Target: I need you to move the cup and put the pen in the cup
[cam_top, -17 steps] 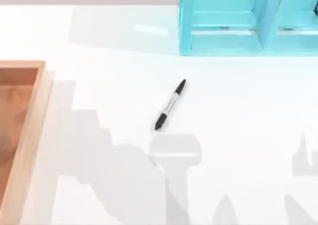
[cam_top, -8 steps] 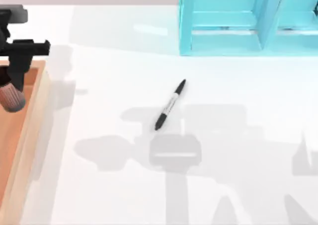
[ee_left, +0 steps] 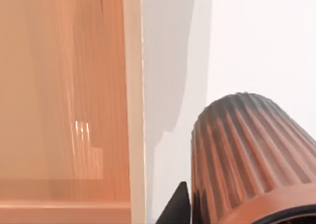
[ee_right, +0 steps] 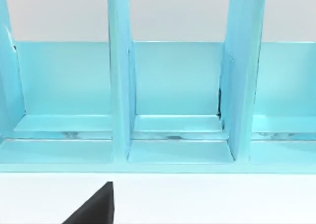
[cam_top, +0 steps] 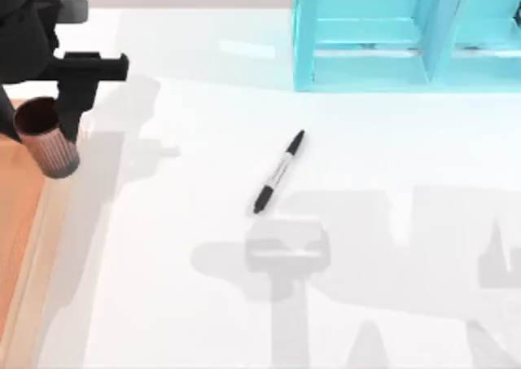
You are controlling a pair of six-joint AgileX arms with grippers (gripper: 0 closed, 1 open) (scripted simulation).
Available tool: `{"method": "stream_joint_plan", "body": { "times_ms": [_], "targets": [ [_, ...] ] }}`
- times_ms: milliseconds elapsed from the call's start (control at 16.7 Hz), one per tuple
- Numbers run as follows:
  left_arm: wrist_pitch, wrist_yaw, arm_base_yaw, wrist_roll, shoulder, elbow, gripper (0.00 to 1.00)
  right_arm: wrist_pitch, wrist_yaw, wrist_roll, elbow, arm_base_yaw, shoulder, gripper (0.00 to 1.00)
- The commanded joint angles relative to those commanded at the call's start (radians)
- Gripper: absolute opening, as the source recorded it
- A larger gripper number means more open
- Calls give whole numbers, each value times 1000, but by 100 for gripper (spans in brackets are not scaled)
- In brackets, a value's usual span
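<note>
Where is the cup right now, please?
In the top view the cup is at the table's far left, held by the left gripper over the wooden tray's right edge, well left of the pen.

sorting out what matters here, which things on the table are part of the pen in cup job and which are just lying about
Part of the job:
- cup, held up in the left tool over the tray's edge at the table's left
- pen, lying flat mid-table

Just lying about:
- wooden tray at the left edge
- turquoise shelf rack at the far side

Ribbed copper cup (cam_top: 45, 141) tilted, far left; black pen (cam_top: 279, 172) lying mid-table.
</note>
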Motion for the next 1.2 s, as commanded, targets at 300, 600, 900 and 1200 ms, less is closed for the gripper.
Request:
{"method": "stream_joint_plan", "body": {
  "times_ms": [300,600,900,1200],
  "targets": [
    [73,0,-38,-47,69,-18,0,0,0,0,0,0,0,100],
    [262,-3,-144,-145,207,-56,0,0,0,0,0,0,0,100],
    [275,-3,-152,-154,221,-58,0,0,0,0,0,0,0,100],
    [374,-3,-153,-153,237,-139,0,0,0,0,0,0,0,100]
  ]
}}
